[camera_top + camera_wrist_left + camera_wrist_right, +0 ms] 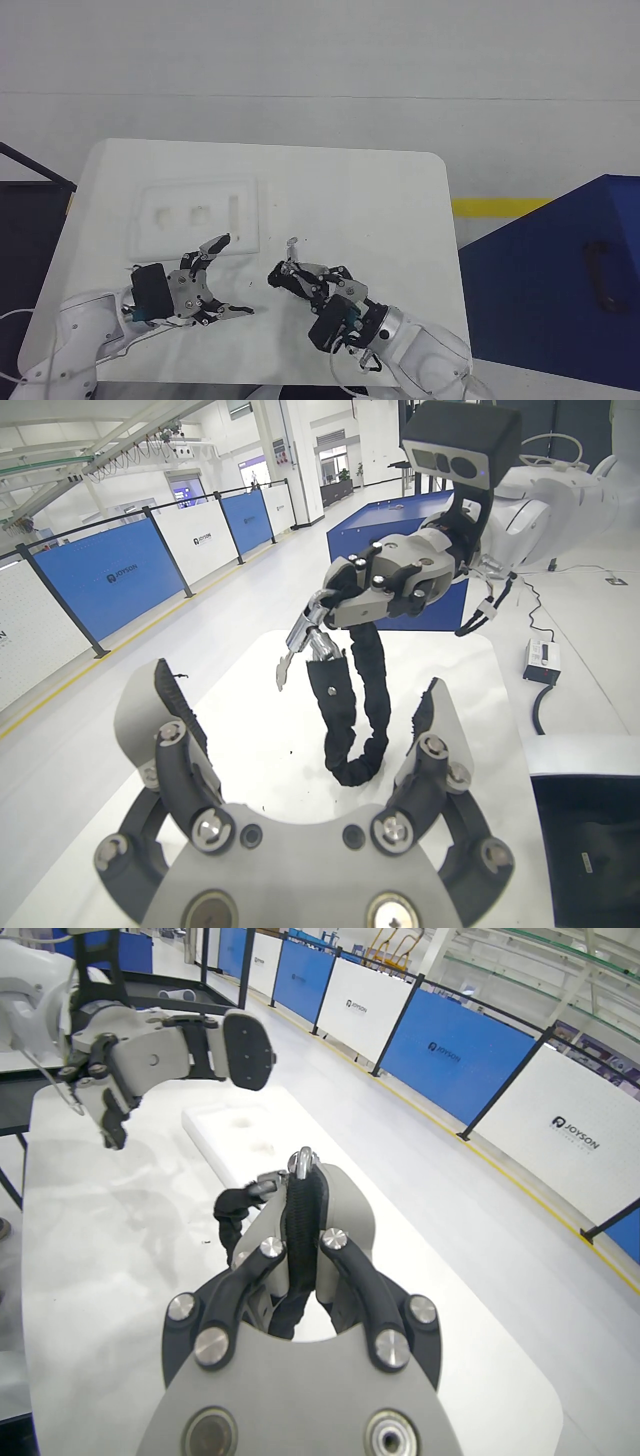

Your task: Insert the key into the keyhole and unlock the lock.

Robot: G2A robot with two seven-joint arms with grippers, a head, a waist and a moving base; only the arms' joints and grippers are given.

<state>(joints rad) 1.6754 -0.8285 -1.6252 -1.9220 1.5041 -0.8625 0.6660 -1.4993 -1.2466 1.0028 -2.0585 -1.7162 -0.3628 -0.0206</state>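
Two grippers face each other over the table's 6 o'clock edge. My right gripper, at 5 o'clock, is clamped on the lock, and the key sticks out of its keyhole. My left gripper, at 7 o'clock, gapes wide and empty. Step, as I judge it: releasing the lock. Next, the right must open and let the lock go.

Lower centre of the top view: the lock is too small to tell its parts apart. The right gripper clamps it, closed jaws hiding most of its body. How the key sits in the lock is unclear.
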